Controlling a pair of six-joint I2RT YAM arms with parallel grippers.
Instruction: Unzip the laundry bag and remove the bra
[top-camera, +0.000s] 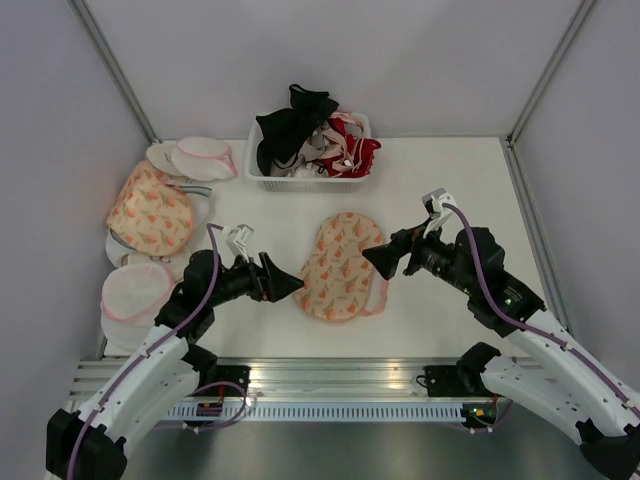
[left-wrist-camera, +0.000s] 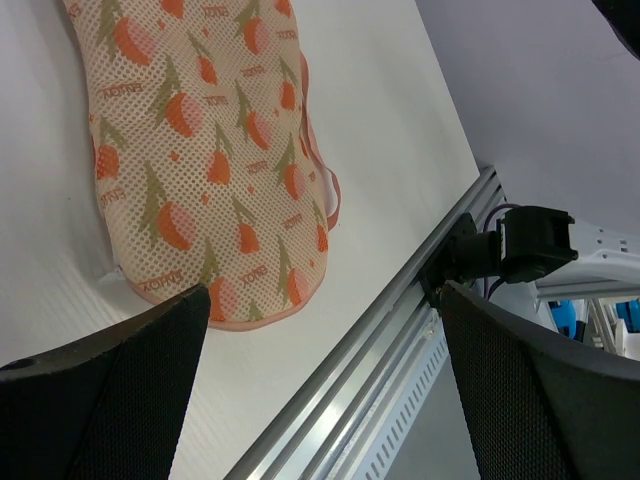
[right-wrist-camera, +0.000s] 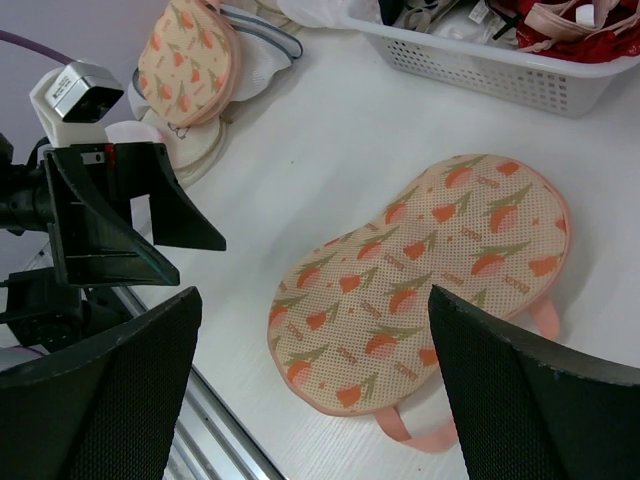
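The laundry bag (top-camera: 343, 265) lies flat mid-table, a peach oval with orange-red leaf print and a pink rim. It also shows in the left wrist view (left-wrist-camera: 200, 150) and the right wrist view (right-wrist-camera: 420, 280), where a pink loop sticks out at its near edge. It looks closed. The bra is hidden. My left gripper (top-camera: 287, 283) is open and empty just left of the bag, above the table (left-wrist-camera: 320, 340). My right gripper (top-camera: 378, 259) is open and empty at the bag's right edge, hovering over it (right-wrist-camera: 312, 340).
A white basket (top-camera: 308, 181) with black and red bras stands at the back. A second leaf-print pouch (top-camera: 150, 208) and white mesh pouches (top-camera: 135, 290) lie along the left edge. An aluminium rail (top-camera: 330, 375) runs along the near edge.
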